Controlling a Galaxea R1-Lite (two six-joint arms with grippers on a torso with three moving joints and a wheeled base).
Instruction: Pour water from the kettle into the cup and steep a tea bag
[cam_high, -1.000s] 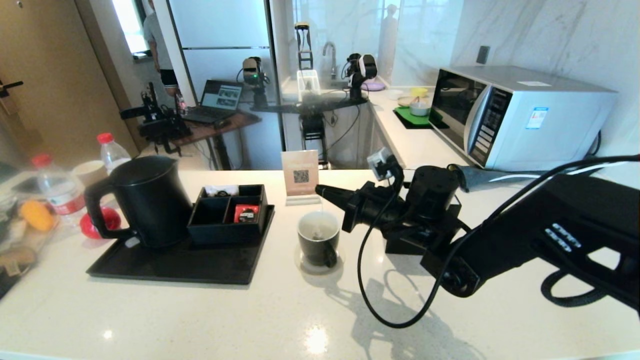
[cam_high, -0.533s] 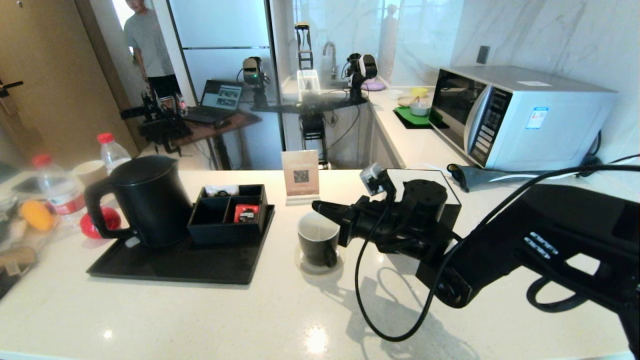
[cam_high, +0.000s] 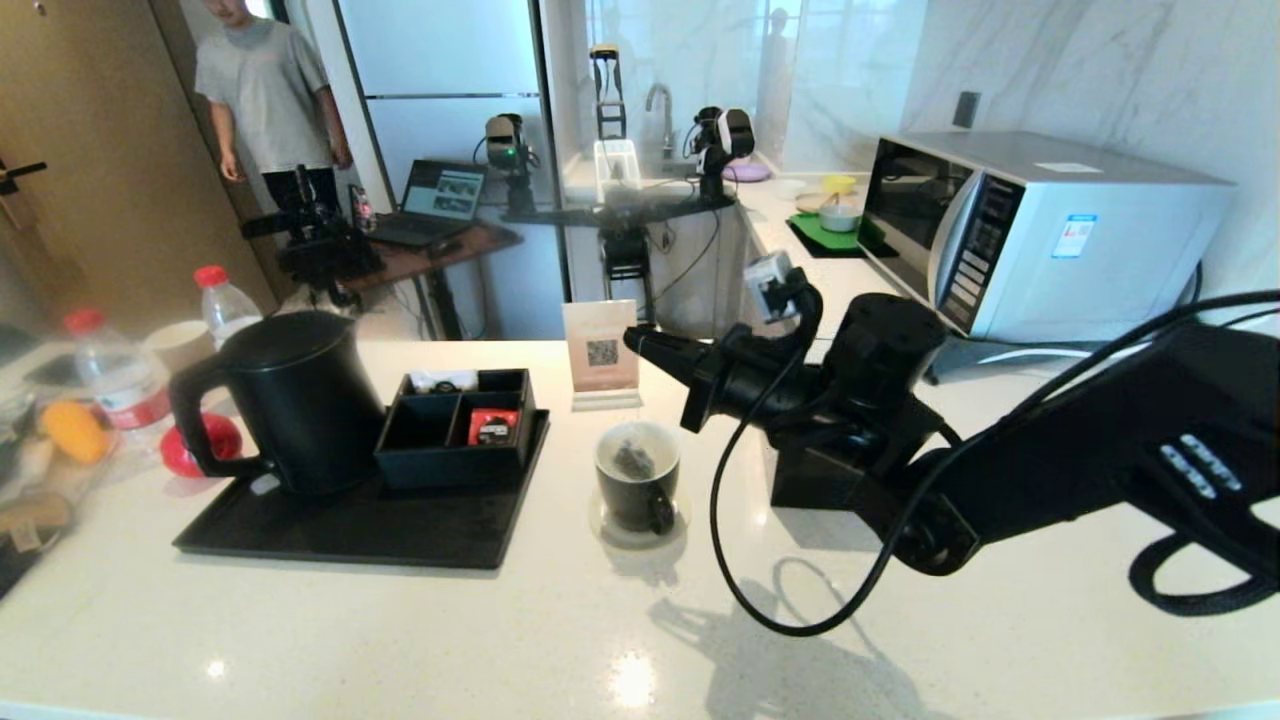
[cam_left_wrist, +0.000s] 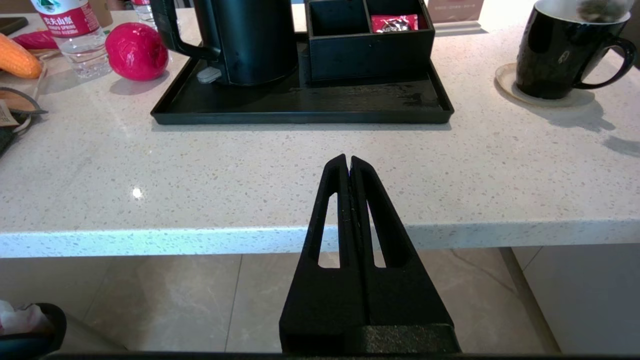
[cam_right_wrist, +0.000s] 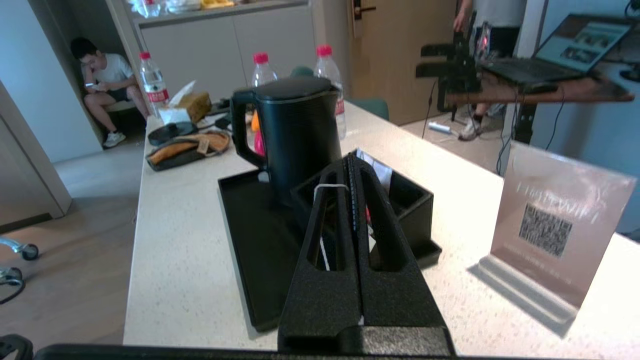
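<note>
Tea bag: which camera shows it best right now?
Head view: the tea bag hangs at the cup's mouth, its string running up to the right claw. Left wrist view catches only a blurred part at the cup's rim. Right wrist view shows just the string pinched in the claw.

Bare counter (cam_high: 400, 640) before cup (cam_high: 637, 490); tray (cam_high: 360, 525), kettle (cam_high: 290, 400) leftward.

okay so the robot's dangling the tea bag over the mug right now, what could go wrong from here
1. The right gripper, shut on the tea bag string, holds the tea bag at the rim of the cup; a sideways swing could drip on the counter.
2. A snagged bag could tip the cup on its coaster.
3. The arm's cable loops near the cup.
</note>
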